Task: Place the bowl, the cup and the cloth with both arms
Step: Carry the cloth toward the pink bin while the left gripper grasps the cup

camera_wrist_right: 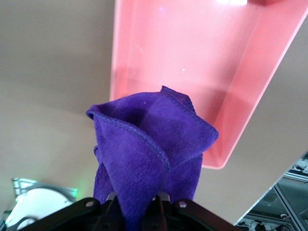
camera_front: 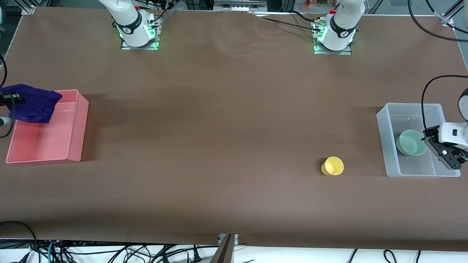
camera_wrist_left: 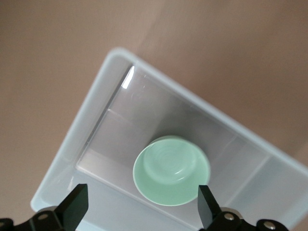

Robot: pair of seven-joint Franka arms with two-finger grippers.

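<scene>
The pale green bowl (camera_front: 411,142) sits inside a clear plastic bin (camera_front: 413,106) at the left arm's end of the table. My left gripper (camera_front: 437,146) is open and empty above the bin; in the left wrist view its gripper (camera_wrist_left: 142,204) has its fingers spread wide, apart from the bowl (camera_wrist_left: 171,175). The yellow cup (camera_front: 332,166) is on the table beside the clear bin. My right gripper (camera_front: 11,98) is shut on the purple cloth (camera_front: 33,104) and holds it over a pink bin (camera_front: 75,128). The cloth (camera_wrist_right: 149,149) hangs from the gripper (camera_wrist_right: 137,204).
The pink bin (camera_wrist_right: 192,57) at the right arm's end has nothing lying in it. The clear bin (camera_wrist_left: 72,139) holds only the bowl. Brown table surface lies between the bins. Cables hang below the table's front edge.
</scene>
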